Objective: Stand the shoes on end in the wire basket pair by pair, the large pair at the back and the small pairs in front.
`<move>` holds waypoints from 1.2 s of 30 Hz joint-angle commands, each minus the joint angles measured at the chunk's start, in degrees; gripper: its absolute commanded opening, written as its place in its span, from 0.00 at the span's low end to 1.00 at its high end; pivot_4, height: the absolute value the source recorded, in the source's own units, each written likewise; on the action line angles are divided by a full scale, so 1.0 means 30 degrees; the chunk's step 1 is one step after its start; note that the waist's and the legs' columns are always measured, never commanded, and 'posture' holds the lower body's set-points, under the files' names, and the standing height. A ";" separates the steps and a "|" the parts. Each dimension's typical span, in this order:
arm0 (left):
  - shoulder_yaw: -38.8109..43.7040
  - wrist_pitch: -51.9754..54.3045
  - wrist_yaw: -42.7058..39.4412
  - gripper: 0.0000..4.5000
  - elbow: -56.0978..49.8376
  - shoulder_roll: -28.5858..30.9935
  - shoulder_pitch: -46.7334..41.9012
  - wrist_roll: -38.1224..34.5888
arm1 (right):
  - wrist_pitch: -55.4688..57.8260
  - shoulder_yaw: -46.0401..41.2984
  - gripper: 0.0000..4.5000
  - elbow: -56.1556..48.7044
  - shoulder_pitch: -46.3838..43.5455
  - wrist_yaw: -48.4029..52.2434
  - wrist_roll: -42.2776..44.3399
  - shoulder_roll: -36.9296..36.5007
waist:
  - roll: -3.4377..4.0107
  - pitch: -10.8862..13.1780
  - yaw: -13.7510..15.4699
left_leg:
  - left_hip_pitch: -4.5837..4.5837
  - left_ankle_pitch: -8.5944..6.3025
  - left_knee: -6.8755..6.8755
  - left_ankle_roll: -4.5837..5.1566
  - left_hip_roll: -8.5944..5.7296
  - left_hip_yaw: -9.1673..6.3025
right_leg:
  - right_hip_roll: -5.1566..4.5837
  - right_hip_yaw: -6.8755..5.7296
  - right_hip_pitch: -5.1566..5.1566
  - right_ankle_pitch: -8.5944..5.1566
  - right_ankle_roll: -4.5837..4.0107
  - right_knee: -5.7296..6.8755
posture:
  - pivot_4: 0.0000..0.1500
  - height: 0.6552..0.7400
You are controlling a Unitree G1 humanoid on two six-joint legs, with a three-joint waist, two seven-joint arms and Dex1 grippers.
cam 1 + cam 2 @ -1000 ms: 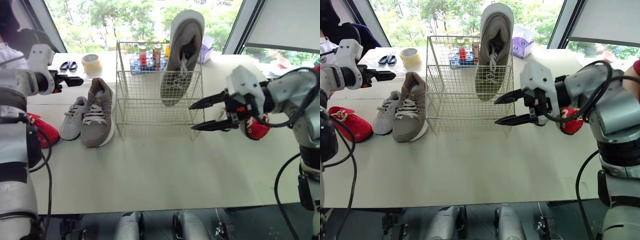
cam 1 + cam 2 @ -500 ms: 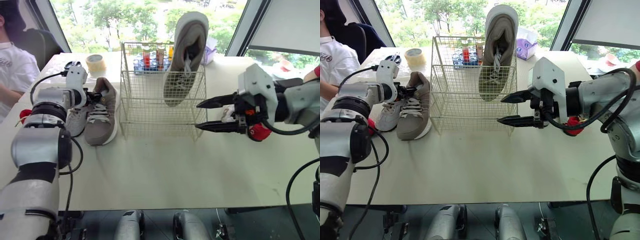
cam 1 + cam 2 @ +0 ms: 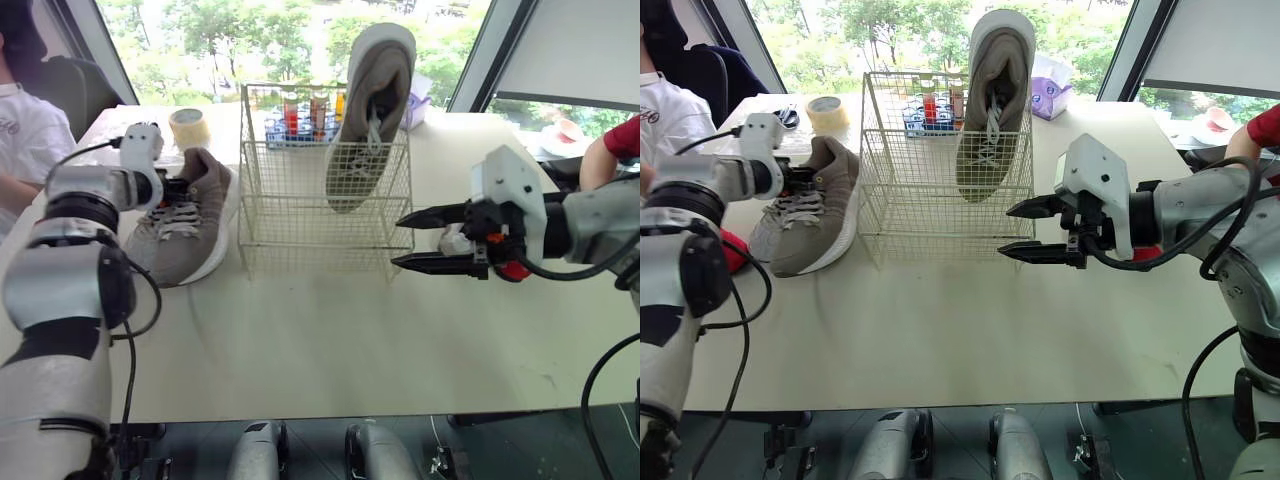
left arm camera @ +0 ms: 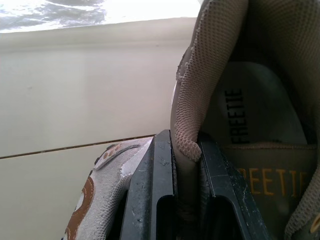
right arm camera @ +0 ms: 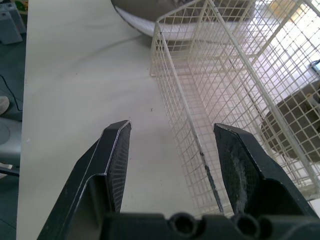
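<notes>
At far left of the table (image 3: 320, 340), the left gripper (image 3: 178, 187) was clamped on the side of the tan shoe's collar, one finger inside and one outside. The heel was up and the toe low toward the near left; I couldn't tell if the toe touched. The shoe likely handled light, with a soft mesh upper and a stiffer sole. The collar folded under the pinch, so the shoe would probably swing from that hold. A grip lower on the firmer heel counter looked safer for standing it on end.

In the middle, the basket (image 3: 300, 215) had thin wire walls, probably light enough to slide if bumped. The upright shoe (image 3: 368, 110), the tan one's mate, stood on end at its far right, heel sticking out above the rim.

To the right, the right gripper (image 3: 397, 242) was about half open and held nothing, just beside the basket's near right corner. A red shoe (image 3: 1145, 253) lay behind it.

The table was smooth, pale and flat. Windows with trees stood behind it, and a tape roll (image 3: 187, 128) sat at far left. A person (image 3: 20, 130) sat at the left edge.
</notes>
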 commanded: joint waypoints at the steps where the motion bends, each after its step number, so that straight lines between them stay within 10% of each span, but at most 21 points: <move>1: -0.0061 0.2185 -0.1725 0.01 -0.1310 0.0746 -0.0703 -0.0149 | -0.1028 -0.0231 0.63 0.0411 -0.0223 0.0083 -0.0034 -0.0048 | 0.0000 0.0000 0.0000 | 0.0008 0.0000 0.0000 0.0000 0.0000 0.0002 | 0.0000 -0.0001 0.0002 -0.0001 0.0001 0.0001 | 1.00 0.94; 9: -0.1243 0.7266 -0.3781 0.01 -0.5995 0.1726 0.1585 -0.0370 | -0.2495 0.1068 0.63 0.1944 -0.0731 0.0662 -0.0501 0.0270 | 0.0000 0.0000 -0.0013 | 0.0003 0.0001 0.0010 -0.0001 0.0007 -0.0004 | -0.0003 0.0001 0.0006 -0.0001 0.0000 0.0006 | 1.00 0.94; 19: 0.3822 0.8712 0.1266 0.01 -1.3138 0.2181 0.1500 -0.2787 | -0.2686 0.1189 0.63 0.2414 -0.0553 0.0352 -0.0724 0.0505 | -0.0028 0.0015 0.0065 | -0.0022 0.0003 0.0046 0.0000 0.0025 -0.0036 | -0.0017 0.0001 0.0007 0.0016 0.0030 0.0017 | 1.00 0.94; 36: 0.4712 -1.3745 0.8131 0.01 -1.3366 -0.5504 -0.3433 -0.3380 | -0.0977 -0.3714 0.63 0.3003 -0.1785 -0.1888 0.1615 -0.0304 | -0.0086 0.0045 0.0166 | 0.0119 -0.0009 0.0048 0.0019 -0.0030 0.0001 | -0.0029 0.0009 0.0189 0.0045 0.0080 -0.0046 | 1.00 0.94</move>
